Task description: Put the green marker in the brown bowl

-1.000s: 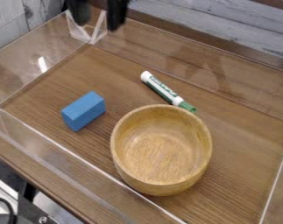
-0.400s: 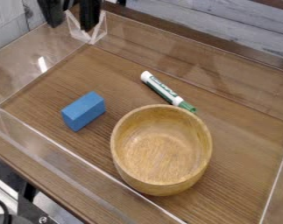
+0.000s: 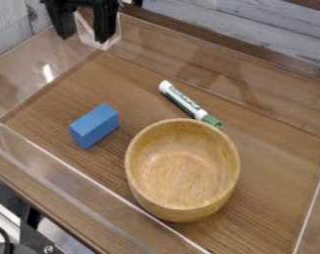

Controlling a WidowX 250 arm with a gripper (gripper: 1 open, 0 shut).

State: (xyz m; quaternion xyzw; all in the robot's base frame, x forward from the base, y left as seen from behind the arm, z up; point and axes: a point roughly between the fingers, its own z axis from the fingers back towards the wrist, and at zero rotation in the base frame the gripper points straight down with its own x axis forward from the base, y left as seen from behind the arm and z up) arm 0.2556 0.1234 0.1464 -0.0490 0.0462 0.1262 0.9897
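Note:
The green marker (image 3: 190, 103) lies flat on the wooden table, slanting from upper left to lower right, its dark green cap close to the far rim of the brown bowl (image 3: 183, 168). The bowl stands upright at the front middle with nothing inside. My gripper (image 3: 80, 25) hangs at the top left corner, pointing down, its two dark fingers apart and nothing between them. It is far from both marker and bowl, up and to their left.
A blue block (image 3: 93, 125) rests left of the bowl. Clear plastic walls (image 3: 30, 159) fence the table on all sides. A transparent panel stands just behind the gripper at the back left.
My gripper has shifted left along the top edge, still near the back left corner, and sits a little lower. Marker, bowl and block have not moved.

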